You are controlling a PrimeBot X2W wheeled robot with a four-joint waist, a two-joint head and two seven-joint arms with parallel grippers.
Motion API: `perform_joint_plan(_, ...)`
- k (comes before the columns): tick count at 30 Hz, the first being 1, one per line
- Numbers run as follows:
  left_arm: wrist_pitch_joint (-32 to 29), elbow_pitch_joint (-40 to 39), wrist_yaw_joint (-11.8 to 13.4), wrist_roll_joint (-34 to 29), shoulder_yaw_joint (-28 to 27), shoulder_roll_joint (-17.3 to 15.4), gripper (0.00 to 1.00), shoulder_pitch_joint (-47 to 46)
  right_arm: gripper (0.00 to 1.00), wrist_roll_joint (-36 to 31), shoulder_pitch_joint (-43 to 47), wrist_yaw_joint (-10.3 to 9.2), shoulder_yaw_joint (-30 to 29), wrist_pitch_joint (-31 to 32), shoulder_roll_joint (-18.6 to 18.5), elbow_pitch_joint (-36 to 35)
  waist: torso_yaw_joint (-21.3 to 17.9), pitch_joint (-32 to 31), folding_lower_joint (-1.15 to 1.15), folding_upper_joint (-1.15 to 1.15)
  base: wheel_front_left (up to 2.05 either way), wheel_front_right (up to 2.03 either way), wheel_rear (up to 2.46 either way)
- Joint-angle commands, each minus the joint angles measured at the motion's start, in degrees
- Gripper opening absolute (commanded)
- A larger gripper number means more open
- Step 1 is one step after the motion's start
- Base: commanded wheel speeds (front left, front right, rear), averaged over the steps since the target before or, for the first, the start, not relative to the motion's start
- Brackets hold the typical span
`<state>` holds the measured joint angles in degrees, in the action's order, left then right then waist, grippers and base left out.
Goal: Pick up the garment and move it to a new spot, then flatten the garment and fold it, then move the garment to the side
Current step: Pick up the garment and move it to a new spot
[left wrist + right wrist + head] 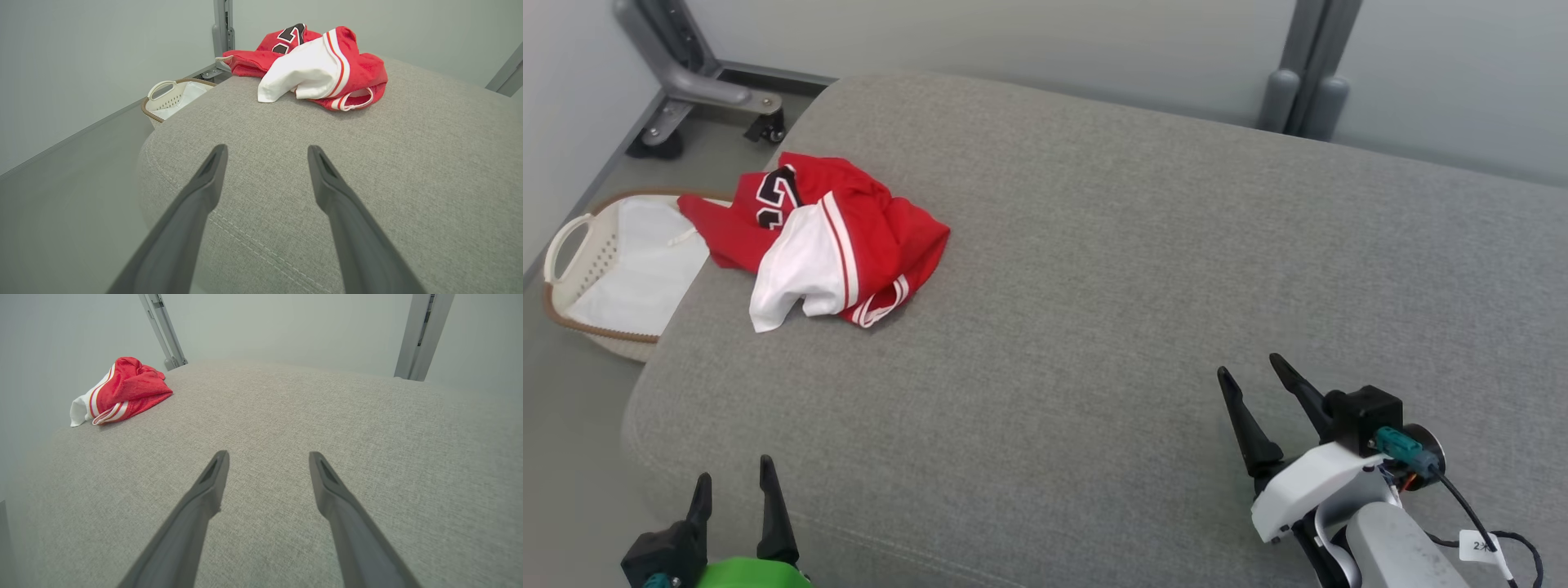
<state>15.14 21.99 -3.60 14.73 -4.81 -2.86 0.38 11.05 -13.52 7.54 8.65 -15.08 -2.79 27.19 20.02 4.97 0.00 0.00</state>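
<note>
A crumpled red and white garment (837, 241) with dark lettering lies bunched at the far left of the grey cushioned surface (1135, 286), part of it hanging over the left edge. The garment (322, 67) lies well ahead of my left gripper (267, 153), which is open and empty near the front left corner. In the head view that left gripper (734, 486) sits at the lower left. My right gripper (1250, 366) stands open at the lower right, far from the garment (122, 392), with nothing between its fingers (214, 477).
A white laundry basket (580, 245) with a brown rim stands on the floor left of the cushion, holding white cloth. A grey wheeled frame leg (707, 86) is behind it, and grey posts (1307, 73) rise at the back. The cushion's middle and right are bare fabric.
</note>
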Motion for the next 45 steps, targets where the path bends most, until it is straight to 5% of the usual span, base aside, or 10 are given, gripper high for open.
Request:
perform_joint_plan(1, 0.0, 0.1, -0.6, 0.6, 0.1, -0.1, 1.00, 0.0, 1.00, 0.1, -0.6, -0.11, 0.3, -0.1, -0.3, 0.3, 2.5, 1.6, 0.00, 0.00, 0.00, 0.00, 0.00)
perform_joint_plan(16, 0.0, 9.0, -3.9, 5.3, -2.4, -2.8, 1.00, -19.1, 1.00, -4.6, -7.5, -0.11, -1.0, -0.1, -0.3, -1.3, -4.0, 14.1, 0.00, 0.00, 0.00, 0.00, 0.00)
perform_joint_plan(29, 0.0, 16.7, -3.9, 23.8, 16.0, -20.8, 1.00, -37.0, 1.00, -5.0, -11.4, -0.11, -2.1, -0.1, -0.3, -4.4, -10.1, 21.9, 0.00, 0.00, 0.00, 0.00, 0.00)
perform_joint_plan(39, -2.4, 29.0, -3.8, 32.2, 25.1, -24.2, 1.00, -42.7, 1.00, -5.4, -11.1, -0.11, -3.6, 0.0, -0.4, -4.6, -12.7, 23.0, 0.00, 0.00, 0.00, 0.00, 0.00)
perform_joint_plan(40, -2.1, 30.4, -3.8, 32.3, 25.0, -23.7, 0.55, -43.1, 1.00, -5.3, -10.9, -0.11, -3.6, 0.0, -0.5, -4.5, -12.8, 22.9, 0.00, 0.00, 0.00, 0.00, 0.00)
perform_joint_plan(41, -1.7, 31.9, -3.8, 31.6, 25.5, -23.4, 0.00, -43.2, 1.00, -5.1, -10.8, -0.11, -3.7, 0.0, -0.5, -4.4, -12.9, 22.7, 0.00, 0.00, 0.00, 0.00, 0.00)
perform_joint_plan(45, -0.4, 34.1, -3.8, 30.3, 25.4, -23.2, 0.00, -43.7, 1.00, -4.8, -10.5, -0.11, -3.9, 0.0, -0.4, -4.4, -13.3, 21.8, 0.00, 0.00, 0.00, 0.00, 0.00)
